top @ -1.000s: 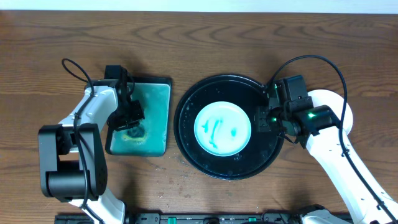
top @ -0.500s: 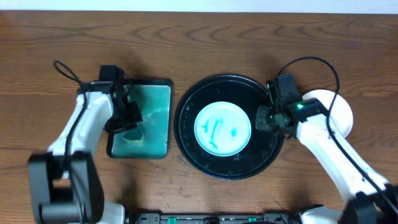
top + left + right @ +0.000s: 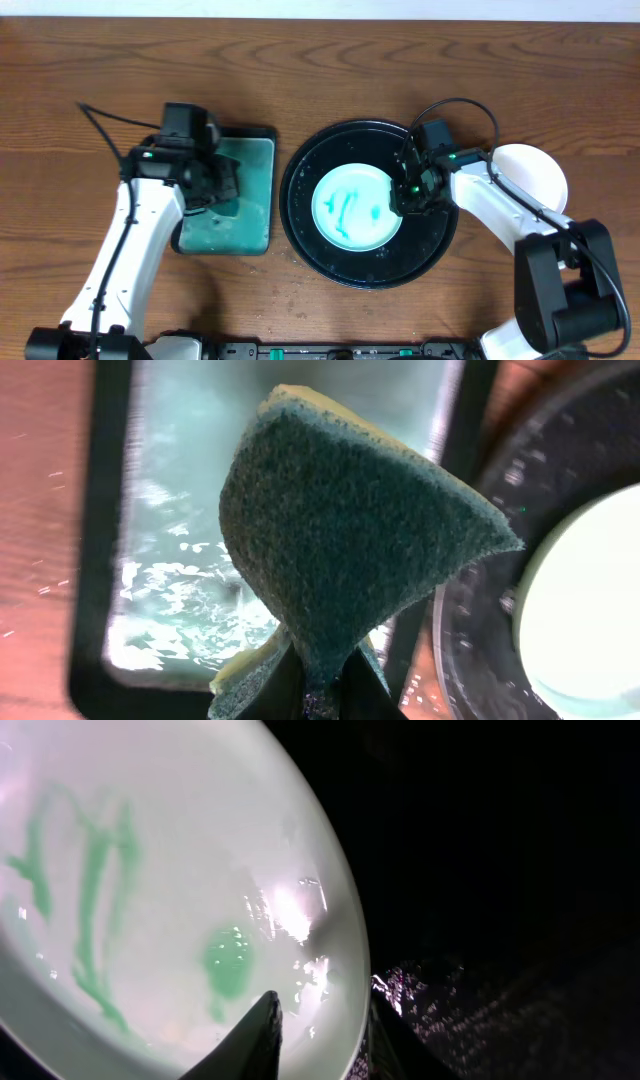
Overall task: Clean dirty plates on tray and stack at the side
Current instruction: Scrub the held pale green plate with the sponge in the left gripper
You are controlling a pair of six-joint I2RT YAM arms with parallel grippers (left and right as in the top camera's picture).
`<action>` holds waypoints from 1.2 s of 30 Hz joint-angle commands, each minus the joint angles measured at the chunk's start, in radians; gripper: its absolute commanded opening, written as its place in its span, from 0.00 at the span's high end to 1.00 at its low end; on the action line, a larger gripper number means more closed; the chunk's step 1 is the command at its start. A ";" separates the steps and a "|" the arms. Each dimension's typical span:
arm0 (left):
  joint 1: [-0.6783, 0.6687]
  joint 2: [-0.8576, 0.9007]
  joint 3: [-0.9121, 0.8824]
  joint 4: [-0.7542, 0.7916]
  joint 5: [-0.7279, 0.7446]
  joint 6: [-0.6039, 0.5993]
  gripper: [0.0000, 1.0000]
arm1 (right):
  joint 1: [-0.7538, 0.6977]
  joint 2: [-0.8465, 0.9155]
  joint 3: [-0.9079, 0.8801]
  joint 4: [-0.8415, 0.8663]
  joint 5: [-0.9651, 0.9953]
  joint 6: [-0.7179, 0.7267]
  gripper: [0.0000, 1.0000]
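Note:
A pale mint plate (image 3: 355, 208) with green smears lies in the middle of the round black tray (image 3: 293, 200). My right gripper (image 3: 405, 192) is at that plate's right rim. In the right wrist view its jaws stand open astride the rim of the plate (image 3: 150, 870), one finger over the plate and one outside it above the wet tray (image 3: 500, 870). My left gripper (image 3: 325, 695) is shut on a folded green and yellow sponge (image 3: 350, 530), held above the teal pad. A white plate (image 3: 540, 170) lies on the table right of the tray, partly hidden by my right arm.
The smaller rectangular black-rimmed tray with a wet teal pad (image 3: 250, 215) sits left of the round tray. The left wrist view shows that pad (image 3: 190, 590) below the sponge and the mint plate's edge (image 3: 590, 610) at the right. Brown wooden table lies all around.
My right gripper has moved left from the tray's right edge to the mint plate's rim, jaws a little wider. My left arm has swung, lifting the sponge higher over the pad.

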 commanded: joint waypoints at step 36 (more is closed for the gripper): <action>-0.560 0.526 0.000 0.403 -0.035 -0.466 0.93 | 0.051 0.091 0.004 -0.013 -0.033 0.021 0.99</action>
